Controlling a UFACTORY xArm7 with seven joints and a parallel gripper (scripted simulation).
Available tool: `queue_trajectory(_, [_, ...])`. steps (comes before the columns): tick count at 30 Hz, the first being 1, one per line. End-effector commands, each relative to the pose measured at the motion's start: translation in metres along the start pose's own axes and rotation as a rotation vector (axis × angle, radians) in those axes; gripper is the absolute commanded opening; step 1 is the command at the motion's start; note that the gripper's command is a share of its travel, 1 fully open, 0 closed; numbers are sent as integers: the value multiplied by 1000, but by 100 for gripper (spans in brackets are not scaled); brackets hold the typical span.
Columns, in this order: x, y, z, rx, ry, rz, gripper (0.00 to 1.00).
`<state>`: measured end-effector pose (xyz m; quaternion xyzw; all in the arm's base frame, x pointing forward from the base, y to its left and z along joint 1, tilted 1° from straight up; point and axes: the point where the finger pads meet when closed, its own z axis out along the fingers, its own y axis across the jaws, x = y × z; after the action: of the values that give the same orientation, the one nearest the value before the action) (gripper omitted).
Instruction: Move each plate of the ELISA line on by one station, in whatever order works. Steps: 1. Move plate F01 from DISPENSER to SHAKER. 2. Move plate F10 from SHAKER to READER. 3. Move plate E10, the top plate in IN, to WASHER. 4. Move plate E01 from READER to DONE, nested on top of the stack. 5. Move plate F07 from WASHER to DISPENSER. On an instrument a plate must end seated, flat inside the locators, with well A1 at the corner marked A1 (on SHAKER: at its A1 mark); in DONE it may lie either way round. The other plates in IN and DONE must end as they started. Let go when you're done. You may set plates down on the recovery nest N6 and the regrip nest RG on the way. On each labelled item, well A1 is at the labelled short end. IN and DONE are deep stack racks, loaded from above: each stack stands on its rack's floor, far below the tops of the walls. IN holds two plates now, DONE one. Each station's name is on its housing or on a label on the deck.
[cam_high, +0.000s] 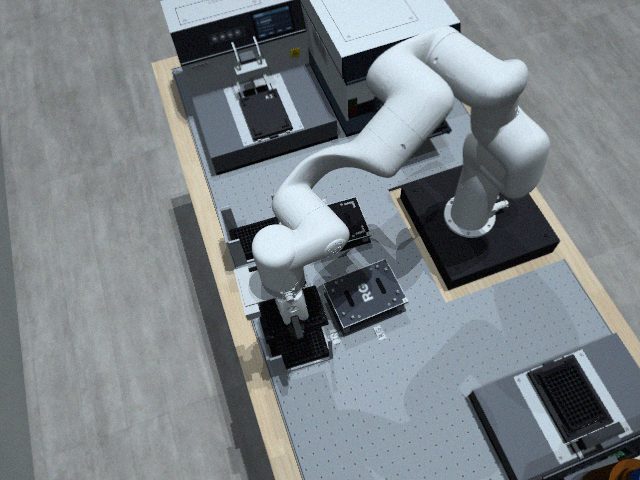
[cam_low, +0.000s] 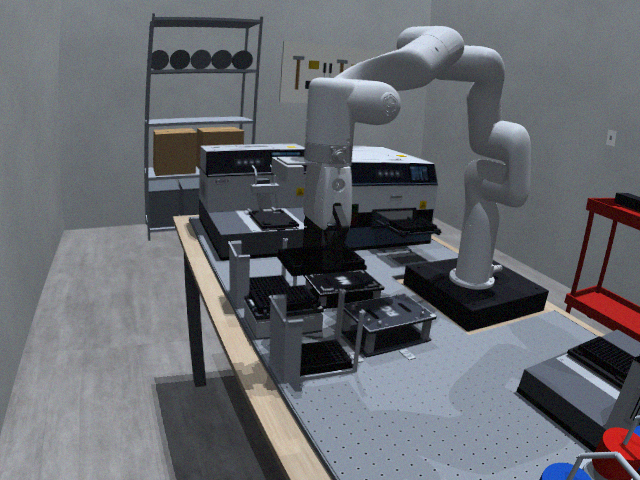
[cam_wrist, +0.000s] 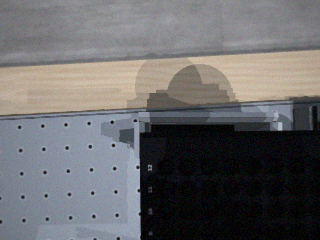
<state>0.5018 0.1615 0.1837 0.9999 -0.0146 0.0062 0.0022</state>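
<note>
My gripper (cam_high: 295, 324) is shut on a black well plate (cam_high: 293, 333), taken to be E10, and holds it flat in the air over the IN rack (cam_low: 310, 338). In the side view the gripper (cam_low: 330, 235) grips the plate (cam_low: 320, 259) well above the rack's wall tops. One more black plate (cam_low: 324, 357) lies low inside the rack. In the wrist view the held plate (cam_wrist: 230, 185) fills the lower right, with column numbers along its left edge. Its label is not readable.
A low station (cam_high: 248, 235) with a plate stands just behind IN, the DONE rack beyond it. Nest RG (cam_high: 364, 297) and nest N6 (cam_high: 351, 217) sit to the right. An instrument with a plate (cam_high: 266, 113) stands at the back left, another with a plate (cam_high: 568, 397) at the front right. The deck's wooden edge (cam_wrist: 75, 85) is close.
</note>
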Motion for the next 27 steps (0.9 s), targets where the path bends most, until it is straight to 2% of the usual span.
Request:
queue_trajectory(1, [-10,6,-3,2,6,-44,0])
queue_trajectory(27, [-75,39,-2,1,6,-226,0])
